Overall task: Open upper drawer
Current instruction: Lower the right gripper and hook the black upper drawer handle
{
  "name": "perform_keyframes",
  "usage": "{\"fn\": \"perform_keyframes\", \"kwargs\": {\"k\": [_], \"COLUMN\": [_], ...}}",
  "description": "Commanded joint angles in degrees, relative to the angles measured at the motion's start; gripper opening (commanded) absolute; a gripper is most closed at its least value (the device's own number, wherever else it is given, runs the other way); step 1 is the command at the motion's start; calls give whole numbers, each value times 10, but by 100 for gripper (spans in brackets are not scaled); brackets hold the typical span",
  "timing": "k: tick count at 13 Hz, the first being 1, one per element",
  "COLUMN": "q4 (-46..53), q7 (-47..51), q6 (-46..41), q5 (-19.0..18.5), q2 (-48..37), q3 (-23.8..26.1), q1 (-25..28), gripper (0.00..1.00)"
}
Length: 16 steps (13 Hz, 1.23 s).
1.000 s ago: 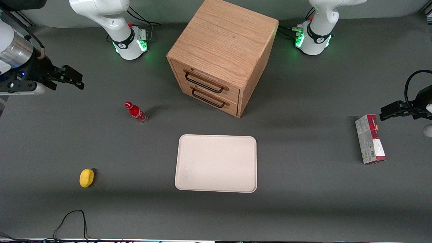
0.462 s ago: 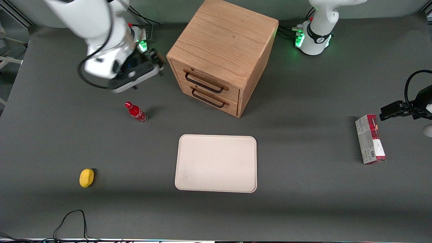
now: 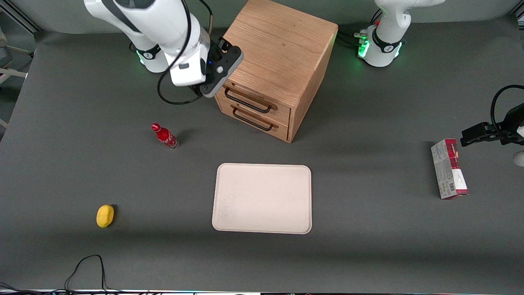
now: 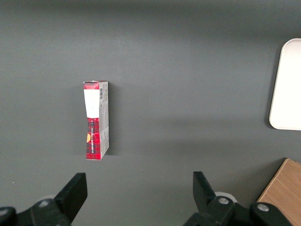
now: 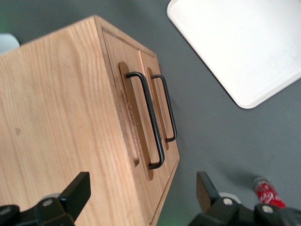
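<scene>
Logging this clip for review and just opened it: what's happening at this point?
The right arm's gripper hangs open above the corner of the oak cabinet toward the working arm's end, just above the upper drawer. Both drawers are shut, and the upper drawer's black handle is untouched. A red bottle, a lemon, a white tray and a carton lie on the table.

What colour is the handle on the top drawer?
Black, clearest in the right wrist view: the upper drawer handle, near the open gripper.
</scene>
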Motion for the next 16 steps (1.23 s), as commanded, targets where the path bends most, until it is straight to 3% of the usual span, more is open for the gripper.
{"fn": "perform_keyframes", "kwargs": {"k": [1, 3, 5, 14, 16], "q4": [-29, -66, -96, -102, -96], "q7": [-53, -57, -60, -60, -64], "q6": [40, 89, 129, 164, 164], "q5": [16, 15, -12, -78, -116], "q2": [49, 67, 80, 132, 143], "q3": [5, 6, 6, 7, 7], "q1": [0, 7, 10, 21, 20], "gripper": [100, 100, 100, 100, 100]}}
